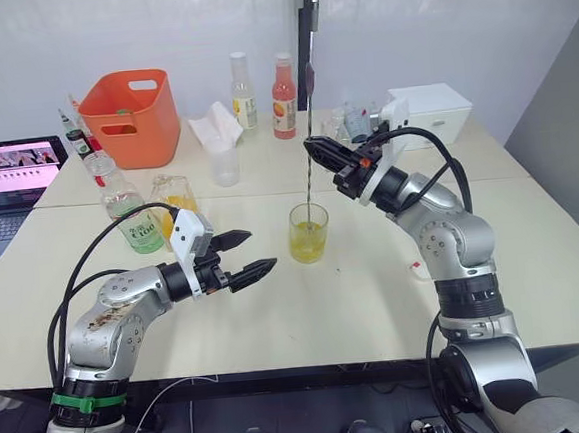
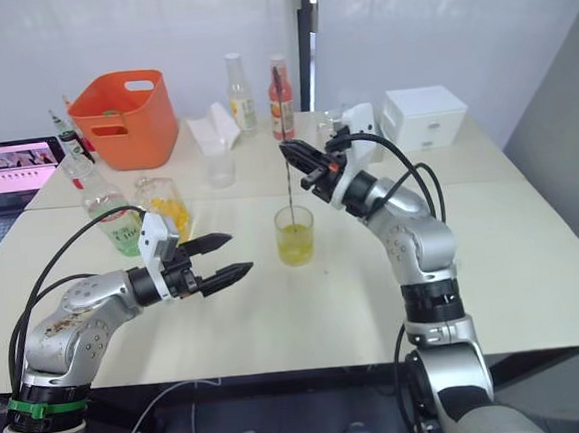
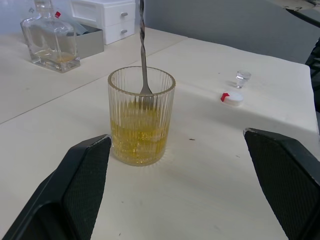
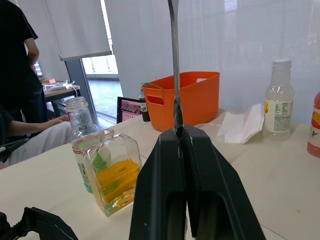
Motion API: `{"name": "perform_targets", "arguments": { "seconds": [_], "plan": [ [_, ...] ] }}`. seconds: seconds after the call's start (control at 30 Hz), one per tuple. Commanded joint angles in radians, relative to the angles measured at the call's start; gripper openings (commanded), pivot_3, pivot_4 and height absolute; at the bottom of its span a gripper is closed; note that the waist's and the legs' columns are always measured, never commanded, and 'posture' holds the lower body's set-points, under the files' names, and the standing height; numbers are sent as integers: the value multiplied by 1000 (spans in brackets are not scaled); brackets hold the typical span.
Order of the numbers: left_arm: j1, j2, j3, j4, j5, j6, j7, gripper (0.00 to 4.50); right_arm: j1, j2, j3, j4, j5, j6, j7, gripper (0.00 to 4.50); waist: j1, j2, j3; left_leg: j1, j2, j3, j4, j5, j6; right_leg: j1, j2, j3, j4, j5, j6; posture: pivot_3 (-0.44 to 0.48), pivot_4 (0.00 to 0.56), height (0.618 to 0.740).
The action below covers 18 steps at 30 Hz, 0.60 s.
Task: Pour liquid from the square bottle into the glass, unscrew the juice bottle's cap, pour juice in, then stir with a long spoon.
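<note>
A ribbed glass (image 1: 309,233) holding yellow liquid stands mid-table. The long spoon (image 1: 310,155) stands upright with its forked end down in the liquid (image 3: 145,92). My right gripper (image 1: 316,151) is shut on the spoon's twisted stem above the glass, fingers (image 4: 165,165) pressed together around it. My left gripper (image 1: 247,257) hangs open just left of the glass, its fingers (image 3: 85,165) wide apart with nothing between them. The square bottle (image 1: 175,195), uncapped, with yellow liquid, stands behind my left arm. Beside it stands the juice bottle (image 1: 123,204), green-labelled with an open neck.
A white cap (image 3: 232,98) and a clear stopper (image 3: 243,76) lie right of the glass. An orange basket (image 1: 131,117), laptop (image 1: 13,173), plastic cup (image 1: 224,164), two drink bottles (image 1: 282,97), a white drawer box (image 1: 432,113) and a decanter (image 3: 50,40) line the back. A person (image 4: 20,75) sits beyond the table.
</note>
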Motion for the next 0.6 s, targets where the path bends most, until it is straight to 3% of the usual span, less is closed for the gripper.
{"name": "perform_targets", "arguments": {
  "seconds": [0.03,0.33,0.6],
  "plan": [
    [-4,1,21,-32,-16,-9,1,4476,-21,8,-23,-6,16,-38,-5,0,0,0,0,0,0,0,0,0,0,0,0,0,0,0,0,0,150,715],
    [-20,-12,34,-21,-26,-2,23,4476,-72,-13,-113,-52,117,0,-38,0,1,0,0,0,0,0,0,0,0,0,0,0,0,0,0,0,150,715],
    [0,0,52,-11,-24,-25,-10,4476,-161,-174,-268,-150,392,390,-216,0,1,1,1,0,0,-1,0,0,0,1,-1,0,0,0,0,0,150,715]
  ]
}}
